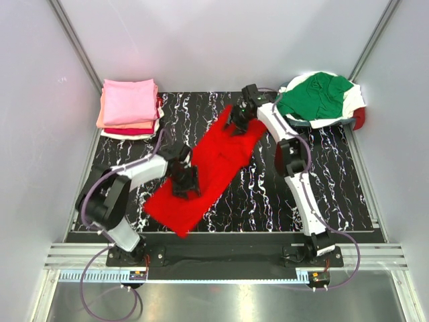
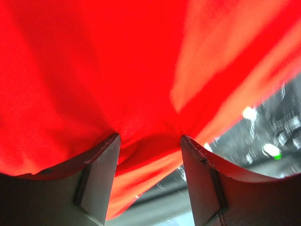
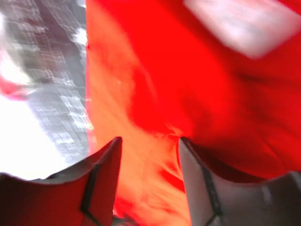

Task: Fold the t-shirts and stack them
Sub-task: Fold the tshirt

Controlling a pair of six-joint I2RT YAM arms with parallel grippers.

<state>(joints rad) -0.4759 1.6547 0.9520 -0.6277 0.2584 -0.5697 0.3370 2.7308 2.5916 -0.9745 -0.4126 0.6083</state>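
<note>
The shirt in hand is a bright red cloth t-shirt [image 1: 218,157]. It is drawn out in a long slanting band across the middle of the black, white-veined bench [image 1: 348,188], running from 7 o'clock to 1 o'clock in the top view.

The left gripper [image 1: 186,182] sits on the band's 7 o'clock half and the right gripper [image 1: 239,121] on its 1 o'clock end. In each wrist view the jaws stand part-way apart, with the red cloth lying flat beneath the gap. On the left, creases run out from that gap and the bench shows beneath the cloth. I judge that both jaws are only pressing on the shirt rather than holding it. The right wrist view is blurred, so that judgement is weaker there.

A neat stack of folded shirts [image 1: 131,107], pink on top, lies in the 10 o'clock corner. A loose heap topped by a green cloth t-shirt [image 1: 315,94] waits at 2 o'clock.

This looks like the stretching-out step that comes before the folds, so the task is probably about half done.

The next move calls for:
- even pressure from the two arms;
- turning the flat cloth until it lies straight;
- lifting off only once it lies smooth.

After that come holds on the edges for the folds, then a carry to the 10 o'clock stack.
</note>
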